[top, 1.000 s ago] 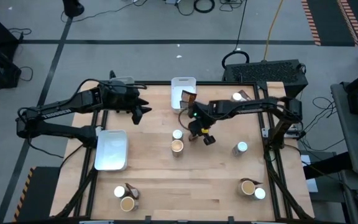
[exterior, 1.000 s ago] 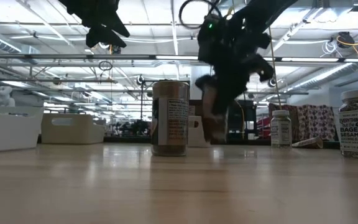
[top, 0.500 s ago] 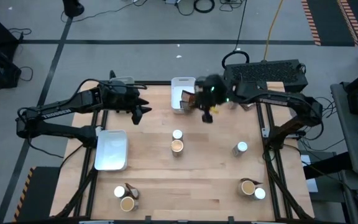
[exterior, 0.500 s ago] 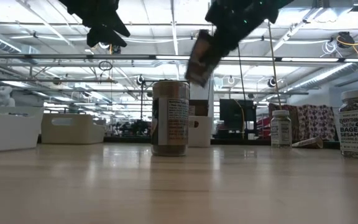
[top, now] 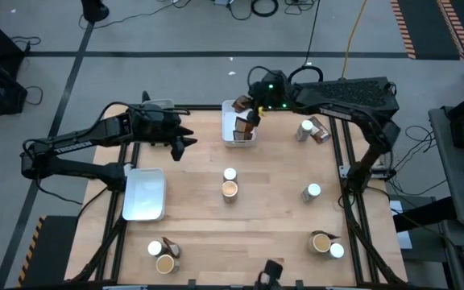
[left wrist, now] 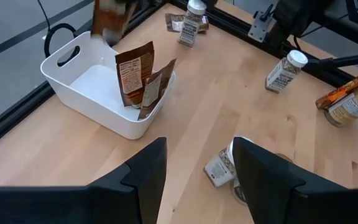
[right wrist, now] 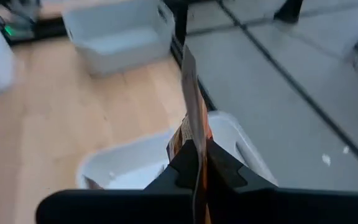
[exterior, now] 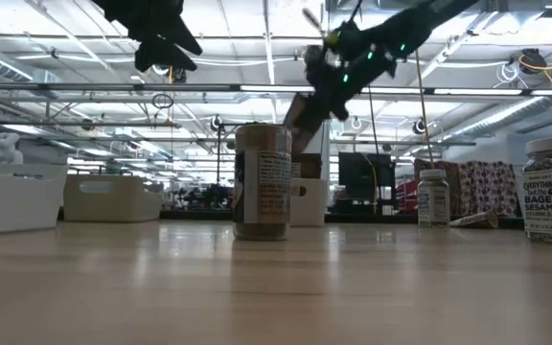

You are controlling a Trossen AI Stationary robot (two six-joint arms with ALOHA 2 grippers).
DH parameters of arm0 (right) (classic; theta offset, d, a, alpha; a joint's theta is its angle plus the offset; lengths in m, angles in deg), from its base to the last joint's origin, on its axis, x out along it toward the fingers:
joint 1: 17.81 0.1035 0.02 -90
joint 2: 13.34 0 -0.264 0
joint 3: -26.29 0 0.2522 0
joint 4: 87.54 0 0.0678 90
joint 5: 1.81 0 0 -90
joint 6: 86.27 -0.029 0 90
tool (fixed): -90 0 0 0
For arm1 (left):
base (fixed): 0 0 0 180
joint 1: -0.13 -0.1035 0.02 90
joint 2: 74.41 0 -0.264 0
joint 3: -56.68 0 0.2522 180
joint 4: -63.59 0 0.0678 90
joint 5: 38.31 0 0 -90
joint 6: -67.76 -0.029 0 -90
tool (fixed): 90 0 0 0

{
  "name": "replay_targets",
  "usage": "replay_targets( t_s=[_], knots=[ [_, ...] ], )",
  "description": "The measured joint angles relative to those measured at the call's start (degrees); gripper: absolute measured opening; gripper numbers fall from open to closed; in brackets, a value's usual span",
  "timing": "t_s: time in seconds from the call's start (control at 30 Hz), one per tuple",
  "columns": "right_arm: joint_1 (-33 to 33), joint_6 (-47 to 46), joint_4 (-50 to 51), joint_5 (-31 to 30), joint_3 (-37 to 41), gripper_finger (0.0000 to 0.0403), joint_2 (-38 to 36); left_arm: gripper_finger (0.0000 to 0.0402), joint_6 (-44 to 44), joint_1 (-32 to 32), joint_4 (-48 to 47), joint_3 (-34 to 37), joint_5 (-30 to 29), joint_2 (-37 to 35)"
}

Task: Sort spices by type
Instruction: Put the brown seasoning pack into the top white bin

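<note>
**Brown packet held over the far tray**

- Right gripper point(right wrist: 197, 163): pinched tight on a dark brown packet point(right wrist: 191, 106), long axis running straight out from the fingers, above the white tray point(top: 236, 108) at the table's far edge.
- Packets standing in that tray point(left wrist: 143, 81): two.
- Left gripper point(top: 182, 145): fingers parted, empty, raised near the table's far-left side.
- White-topped jars: five seen from above.
- Trays: three.

You see a pale wooden surface point(top: 272, 217) with white trays — one point(top: 144, 193) at its left edge, another point(top: 234, 121) at the back.
</note>
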Motion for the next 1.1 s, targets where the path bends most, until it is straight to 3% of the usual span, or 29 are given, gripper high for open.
replay_targets(
  t_s=[0.23,0.53,1.1],
  knots=[
    [-0.14,-3.90,-1.76,-5.62,0.00,0.0000,5.14,0.0189,0.04,0.01,-0.01,0.00,-0.01,0.00],
    [0.77,-7.16,2.14,-5.42,0.00,0.0000,8.10,0.0189,0.05,0.00,0.44,0.00,-0.31,0.00],
    [2.89,-4.23,7.00,-4.45,0.00,0.0000,9.28,0.0189,-0.04,0.01,0.99,0.00,-0.73,0.00]
  ],
)
